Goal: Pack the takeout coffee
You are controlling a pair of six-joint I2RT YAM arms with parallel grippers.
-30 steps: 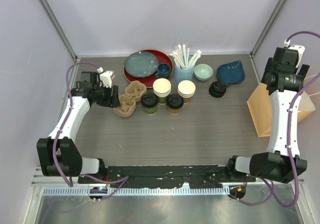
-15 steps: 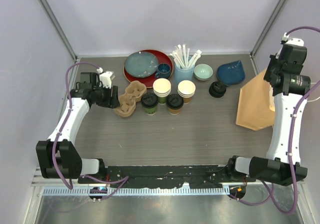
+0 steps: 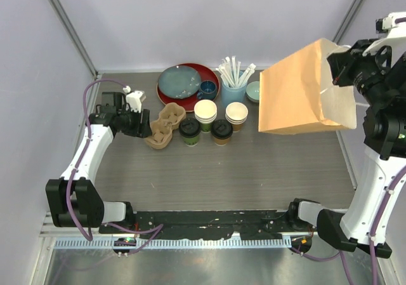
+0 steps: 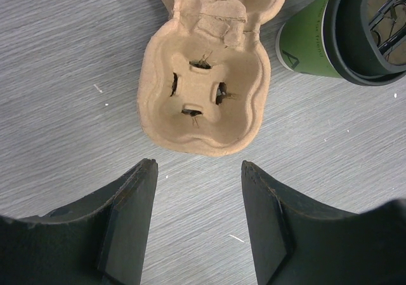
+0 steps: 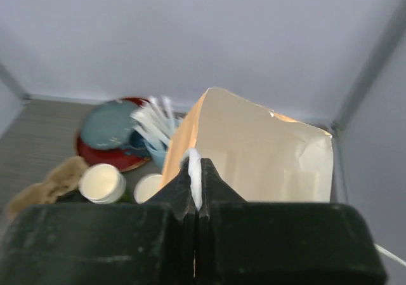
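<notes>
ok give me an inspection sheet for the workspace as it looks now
surface: grey wood-grain table
job's things: green-sided cup and brown-sided cup lidded, upright, beside the empty pulp carrier; paper bag held in the air
clutter: two lidless cup stacks, straw cup, red plate, teal bowl
grippers: left gripper open, empty, short of the carrier; right gripper shut on the bag's white handle
cables: purple cables along both arms
surroundings: pale walls, metal frame posts

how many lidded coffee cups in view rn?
2: green-sided cup beside the pulp carrier; brown-sided cup just right of it. The paper bag, held up, hides the back-right corner, so more may be hidden.
</notes>
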